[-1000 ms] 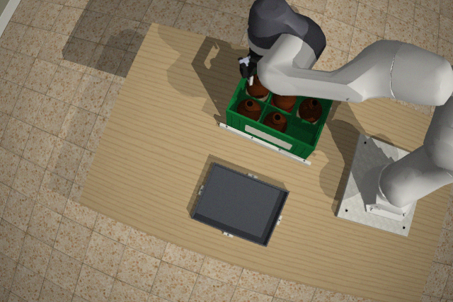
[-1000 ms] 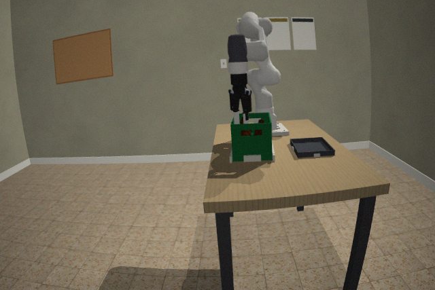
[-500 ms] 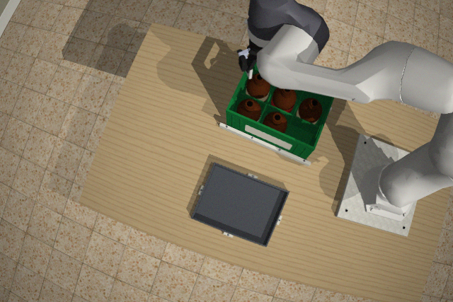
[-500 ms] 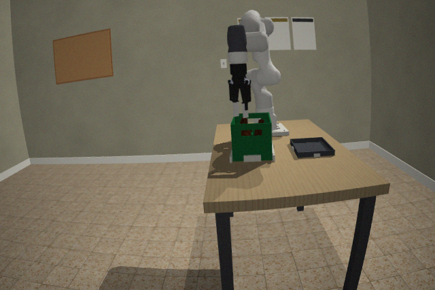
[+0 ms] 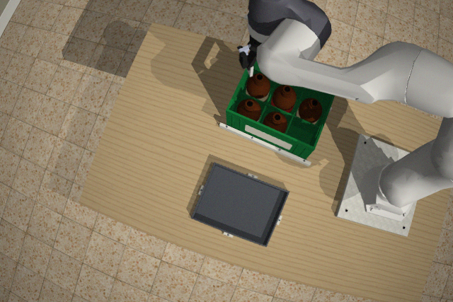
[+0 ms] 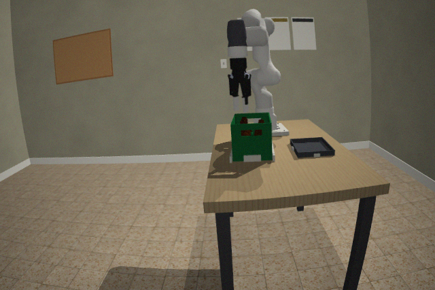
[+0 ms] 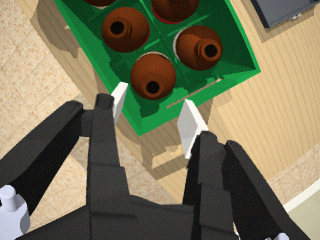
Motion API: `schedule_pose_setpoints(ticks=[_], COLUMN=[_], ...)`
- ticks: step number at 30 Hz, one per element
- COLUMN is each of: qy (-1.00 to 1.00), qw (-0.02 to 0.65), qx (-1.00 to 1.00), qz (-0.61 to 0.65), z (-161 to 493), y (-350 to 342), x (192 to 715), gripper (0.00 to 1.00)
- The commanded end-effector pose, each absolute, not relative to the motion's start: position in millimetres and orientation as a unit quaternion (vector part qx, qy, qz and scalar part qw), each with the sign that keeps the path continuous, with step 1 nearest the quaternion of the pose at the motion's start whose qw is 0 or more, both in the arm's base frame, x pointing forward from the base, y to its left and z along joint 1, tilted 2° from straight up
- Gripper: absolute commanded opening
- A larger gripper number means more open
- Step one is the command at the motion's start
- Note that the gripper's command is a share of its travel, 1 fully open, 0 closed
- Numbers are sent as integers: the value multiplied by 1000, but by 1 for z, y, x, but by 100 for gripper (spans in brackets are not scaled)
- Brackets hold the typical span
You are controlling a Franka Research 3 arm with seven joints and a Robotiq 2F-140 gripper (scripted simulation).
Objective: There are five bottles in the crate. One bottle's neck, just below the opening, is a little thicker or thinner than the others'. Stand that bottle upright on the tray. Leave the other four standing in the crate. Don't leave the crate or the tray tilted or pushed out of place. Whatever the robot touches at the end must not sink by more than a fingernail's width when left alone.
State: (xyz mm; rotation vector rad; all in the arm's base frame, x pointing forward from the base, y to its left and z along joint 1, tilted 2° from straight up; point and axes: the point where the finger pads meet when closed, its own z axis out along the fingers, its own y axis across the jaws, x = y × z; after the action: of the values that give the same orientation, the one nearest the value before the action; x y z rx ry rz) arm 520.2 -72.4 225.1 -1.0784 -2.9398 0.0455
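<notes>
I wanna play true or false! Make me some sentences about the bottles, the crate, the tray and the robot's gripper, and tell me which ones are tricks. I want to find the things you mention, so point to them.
1. The crate point(image 5: 241, 123) point(image 6: 251, 146) point(image 7: 95, 65) is green. True.
2. Six bottles stand in the crate. False: there are five, and one compartment has no bottle.
3. A bottle already stands on the tray point(image 5: 239, 201) point(image 6: 312, 146) point(image 7: 287, 9). False: the tray has no bottle on it.
4. The gripper point(image 5: 250, 68) point(image 6: 240, 108) point(image 7: 153, 104) has nothing between its fingers. True.
5. The gripper is above the tray. False: it is up by the crate.
6. The bottles are brown. True.
</notes>
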Motion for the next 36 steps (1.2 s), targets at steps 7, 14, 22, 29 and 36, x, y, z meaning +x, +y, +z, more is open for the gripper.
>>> schedule_pose_setpoints(ticks=[7, 14, 22, 29, 36], qy=[-940, -940, -940, -940, -940], qw=[9, 9, 9, 9, 9], qx=[-342, -342, -342, -342, -342], qz=[14, 14, 14, 14, 14], z=[227, 227, 227, 227, 227], y=[-72, -72, -72, -72, -72], x=[518, 518, 518, 518, 518], gripper=[10, 10, 10, 10, 10])
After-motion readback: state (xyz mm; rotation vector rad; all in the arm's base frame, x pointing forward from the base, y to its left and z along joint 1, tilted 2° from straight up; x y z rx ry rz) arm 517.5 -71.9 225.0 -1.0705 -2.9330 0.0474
